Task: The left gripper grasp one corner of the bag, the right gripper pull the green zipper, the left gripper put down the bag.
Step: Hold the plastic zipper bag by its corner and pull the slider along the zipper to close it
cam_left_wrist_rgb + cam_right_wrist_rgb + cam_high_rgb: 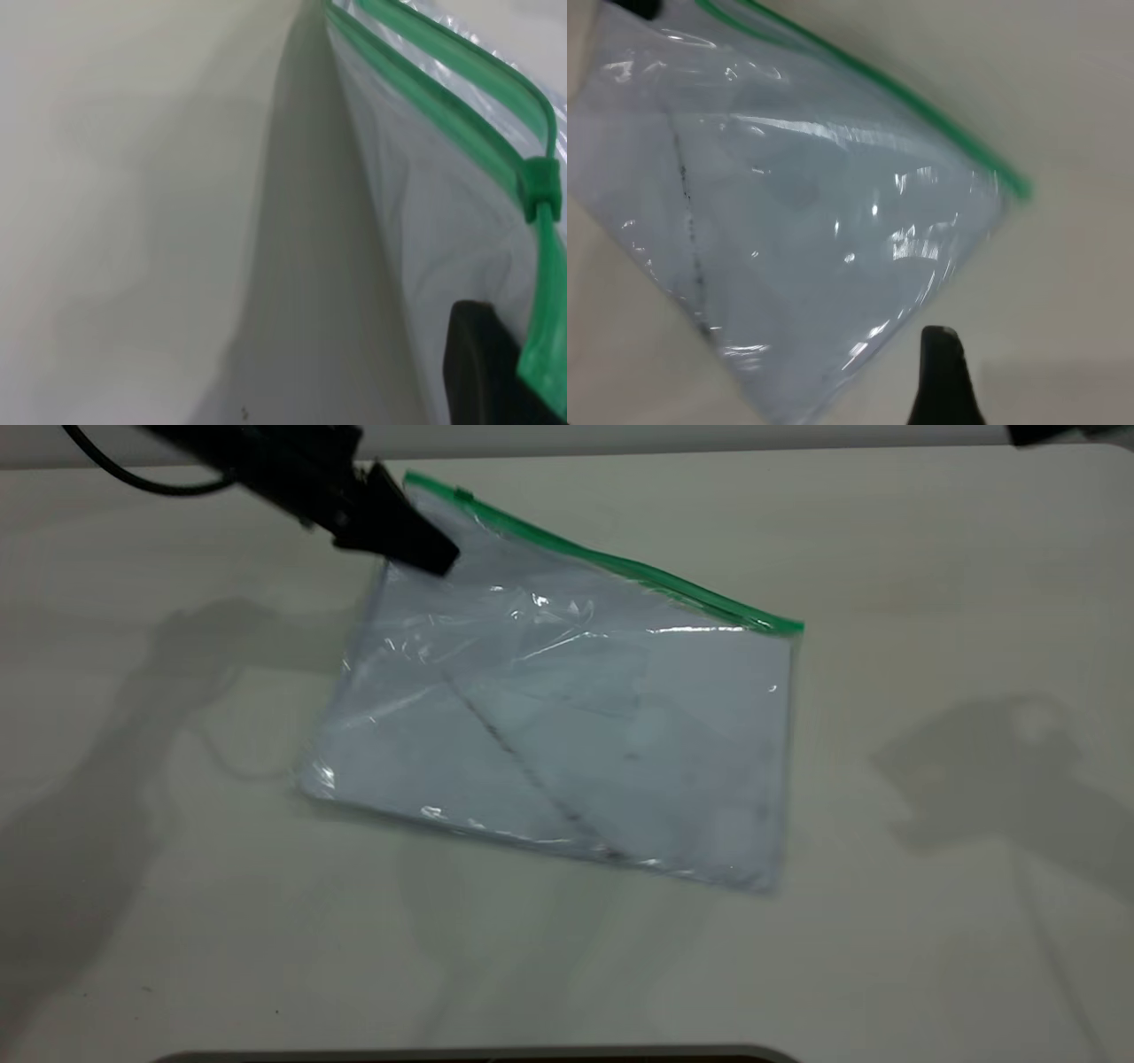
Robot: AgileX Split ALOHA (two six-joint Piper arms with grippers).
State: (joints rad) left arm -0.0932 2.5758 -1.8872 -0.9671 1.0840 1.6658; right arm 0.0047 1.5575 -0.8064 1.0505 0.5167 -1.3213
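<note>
The bag [567,735] is a clear pouch with white paper inside and a dark diagonal line. It lies tilted on the table, its far left corner raised. My left gripper [423,556] is shut on that corner, just below the green zipper [620,565]. The small green slider tab [461,494] sits close to the held corner. In the left wrist view the slider tab [539,186] rides on the green zipper [425,71], and one black finger [478,363] presses on the bag [443,230]. My right gripper [943,381] hovers off the bag [788,204], well to its right.
The pale table [930,921] has bare surface all round the bag. A black cable [133,476] trails behind the left arm. The right arm [1050,432] only shows at the far right corner. A dark rounded edge [478,1056] lines the near side.
</note>
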